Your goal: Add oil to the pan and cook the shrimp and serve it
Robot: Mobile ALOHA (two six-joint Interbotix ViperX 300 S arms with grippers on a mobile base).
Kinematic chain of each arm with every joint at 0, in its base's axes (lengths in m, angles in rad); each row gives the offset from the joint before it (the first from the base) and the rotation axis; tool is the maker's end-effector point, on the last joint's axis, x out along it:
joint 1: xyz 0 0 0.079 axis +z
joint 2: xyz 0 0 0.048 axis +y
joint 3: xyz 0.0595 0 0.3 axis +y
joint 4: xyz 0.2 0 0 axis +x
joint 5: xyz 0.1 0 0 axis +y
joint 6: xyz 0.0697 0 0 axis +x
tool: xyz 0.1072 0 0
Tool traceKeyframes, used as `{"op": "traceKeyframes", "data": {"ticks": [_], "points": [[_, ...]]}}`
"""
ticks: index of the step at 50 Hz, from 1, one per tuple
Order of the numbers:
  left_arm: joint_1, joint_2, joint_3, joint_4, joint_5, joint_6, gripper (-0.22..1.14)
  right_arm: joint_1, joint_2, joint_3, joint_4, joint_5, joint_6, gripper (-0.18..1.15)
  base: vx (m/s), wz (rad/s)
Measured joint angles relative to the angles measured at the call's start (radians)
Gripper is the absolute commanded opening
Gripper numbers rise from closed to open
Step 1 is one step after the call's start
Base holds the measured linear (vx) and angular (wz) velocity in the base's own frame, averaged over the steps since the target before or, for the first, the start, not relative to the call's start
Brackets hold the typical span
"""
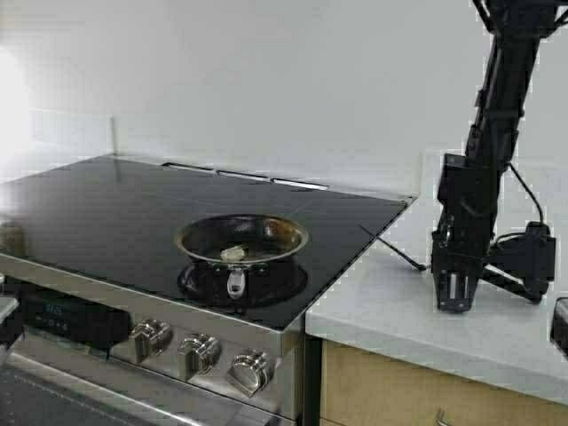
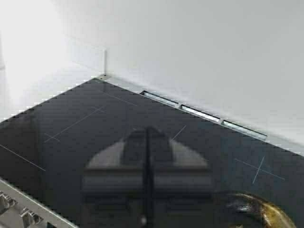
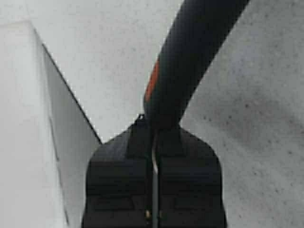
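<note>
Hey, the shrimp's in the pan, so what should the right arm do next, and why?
Probably swing the dark-handled tool over toward the pan: the right pincer is shut on its handle above the counter, and the shrimp already lies in the pan.

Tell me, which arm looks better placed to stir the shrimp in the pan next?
Probably the right. Its end effector, down at the counter beside the cooktop, is shut on a dark-handled tool. The left end effector is shut on nothing high in front of the cooktop, away from the pan holding the shrimp.
</note>
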Motion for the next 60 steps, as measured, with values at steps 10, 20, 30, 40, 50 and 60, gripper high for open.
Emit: {"op": "traceKeyframes", "data": {"ticks": [10, 20, 30, 40, 50, 60], "points": [[-0.002, 0.0, 0.0, 0.0, 0.0, 0.0, 0.03, -0.003, -0.029, 0.038, -0.023, 0.017, 0.0, 0.11, 0.0, 0.0], [-0.002, 0.0, 0.0, 0.0, 0.0, 0.0, 0.03, 0.014, -0.097, 0.089, -0.029, 0.025, -0.025, 0.09, 0.0, 0.0], [0.0, 0.0, 0.0, 0.0, 0.0, 0.0, 0.03, 0.031, -0.176, 0.152, -0.02, 0.023, -0.074, 0.09, 0.0, 0.0], [-0.002, -0.005, 0.0, 0.0, 0.0, 0.0, 0.03, 0.049, -0.256, 0.227, -0.018, 0.008, -0.087, 0.09, 0.0, 0.0], [-0.002, -0.006, 0.0, 0.0, 0.0, 0.0, 0.03, 0.129, -0.333, 0.282, -0.021, -0.038, -0.092, 0.09, 0.0, 0.0], [-0.002, -0.006, 0.002, 0.0, 0.0, 0.0, 0.03, 0.19, -0.388, 0.318, -0.021, -0.069, -0.097, 0.09, 0.0, 0.0]]}}
